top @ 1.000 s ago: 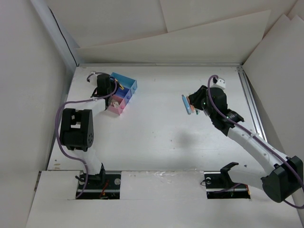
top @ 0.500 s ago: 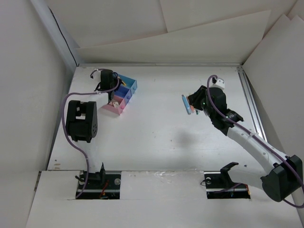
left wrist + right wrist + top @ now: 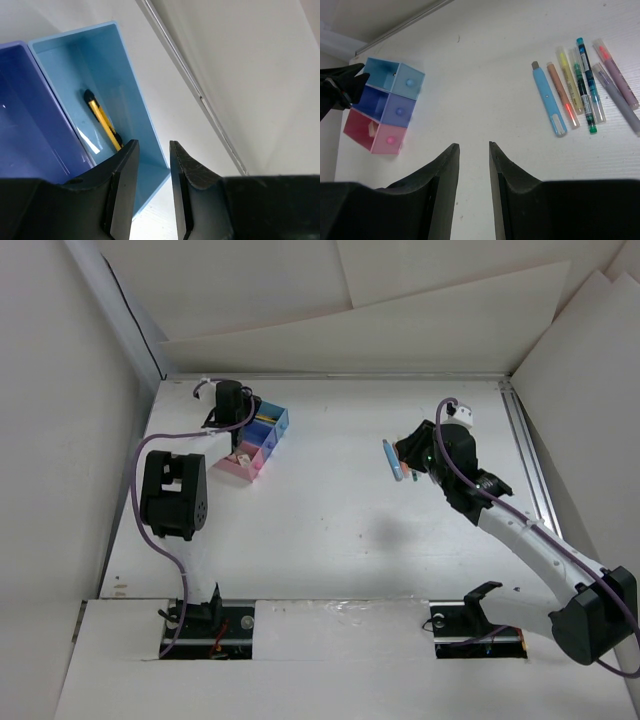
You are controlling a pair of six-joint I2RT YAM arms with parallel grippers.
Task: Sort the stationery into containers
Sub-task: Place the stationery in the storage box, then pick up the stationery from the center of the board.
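The containers (image 3: pixel 258 440) are three joined bins at the far left: light blue (image 3: pixel 75 65), dark blue (image 3: pixel 22 125) and pink (image 3: pixel 372 135). My left gripper (image 3: pixel 152 144) hangs open and empty over the light-blue bin's end wall. A yellow-and-black stick (image 3: pixel 102 121) lies inside that bin. A beige piece (image 3: pixel 370 129) sits in the pink bin. My right gripper (image 3: pixel 472 146) is open and empty, above bare table. To its right lie a light-blue pen (image 3: pixel 548 106) and several other pens (image 3: pixel 587 87) in a loose row. From above, the right gripper (image 3: pixel 404 456) is beside the light-blue pen (image 3: pixel 392 461).
A metal rail (image 3: pixel 200 95) runs along the table's far edge just past the light-blue bin. White walls (image 3: pixel 90 440) close in the left, back and right sides. The left arm's elbow (image 3: pixel 172 495) stands near the bins.
My left gripper has moved a little toward the far end of the row, over the light-blue bin, and its jaws now stand apart. The right arm has not moved.
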